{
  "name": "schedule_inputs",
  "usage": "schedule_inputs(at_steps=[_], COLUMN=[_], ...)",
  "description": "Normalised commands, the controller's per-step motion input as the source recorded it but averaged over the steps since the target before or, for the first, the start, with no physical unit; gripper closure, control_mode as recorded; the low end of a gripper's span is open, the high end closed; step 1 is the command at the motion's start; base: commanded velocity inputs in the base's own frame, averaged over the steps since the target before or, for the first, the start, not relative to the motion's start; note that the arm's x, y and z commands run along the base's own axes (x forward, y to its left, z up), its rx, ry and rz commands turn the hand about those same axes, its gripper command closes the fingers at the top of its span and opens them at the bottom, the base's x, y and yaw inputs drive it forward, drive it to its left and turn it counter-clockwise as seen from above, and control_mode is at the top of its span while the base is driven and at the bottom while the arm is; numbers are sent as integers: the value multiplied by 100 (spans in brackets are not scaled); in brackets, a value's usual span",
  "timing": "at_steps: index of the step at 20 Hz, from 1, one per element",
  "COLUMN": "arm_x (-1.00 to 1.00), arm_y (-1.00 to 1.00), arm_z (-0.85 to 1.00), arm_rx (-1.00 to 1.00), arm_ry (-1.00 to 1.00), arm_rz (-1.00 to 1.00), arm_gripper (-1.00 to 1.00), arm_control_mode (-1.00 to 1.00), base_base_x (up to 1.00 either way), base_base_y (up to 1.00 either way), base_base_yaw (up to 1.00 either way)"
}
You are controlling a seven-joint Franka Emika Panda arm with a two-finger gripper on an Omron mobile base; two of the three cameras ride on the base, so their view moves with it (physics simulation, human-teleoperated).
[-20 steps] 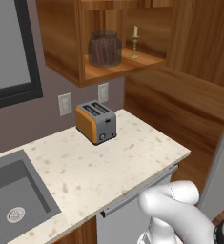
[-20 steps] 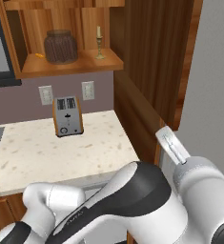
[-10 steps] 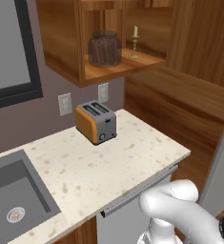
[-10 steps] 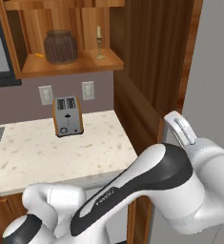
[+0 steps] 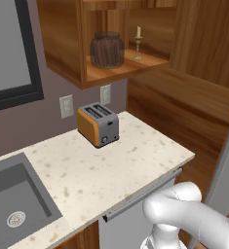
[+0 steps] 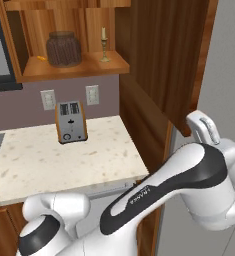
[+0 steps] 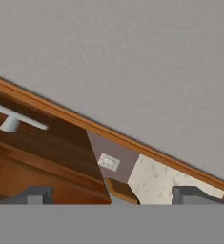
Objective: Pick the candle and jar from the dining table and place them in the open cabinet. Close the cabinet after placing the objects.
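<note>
The jar [image 5: 107, 49] [image 6: 64, 49], clear glass with dark sticks inside, stands on the shelf of the open cabinet [image 5: 62, 44] [image 6: 84, 67]. The candle [image 5: 138, 44] [image 6: 104, 45] on its brass holder stands to the jar's right on the same shelf. The cabinet's door [image 6: 161, 55] hangs swung out to the right. In the hand view my gripper [image 7: 116, 195] is open with nothing between its fingertips [image 7: 37, 194], and the door's silver handle [image 7: 17, 120] lies ahead at the left. The dining table is out of view.
An orange toaster [image 5: 98, 124] [image 6: 70, 121] sits on the speckled counter [image 5: 135, 165] [image 6: 34, 160] under the cabinet. A sink [image 5: 13, 204] lies at the counter's left end. A grey wall [image 7: 132, 62] is close to the hand. My arm [image 6: 189, 175] bends low at the right.
In the right base view the arm's upper end has swung right and a little upward. Jar and candle have stayed put, but the cabinet door has swung a little to the right.
</note>
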Motion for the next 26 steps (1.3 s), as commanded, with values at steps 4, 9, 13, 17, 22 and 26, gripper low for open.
schedule_inputs(at_steps=[4,9,13,17,22,26], arm_x=[15,2,16,59,77,46], arm_y=[-23,-22,-14,-1,0,1], arm_z=[0,0,5,14,14,16], arm_rx=[8,7,7,8,5,1], arm_ry=[-1,-7,-4,1,5,3], arm_rz=[5,6,7,8,10,10], arm_gripper=[-100,-100,-100,-100,-100,-100], arm_control_mode=[-100,-100,-100,-100,-100,-100], base_base_x=[0,0,0,0,0,0], base_base_y=[0,0,0,0,0,0], base_base_yaw=[0,0,0,0,0,0])
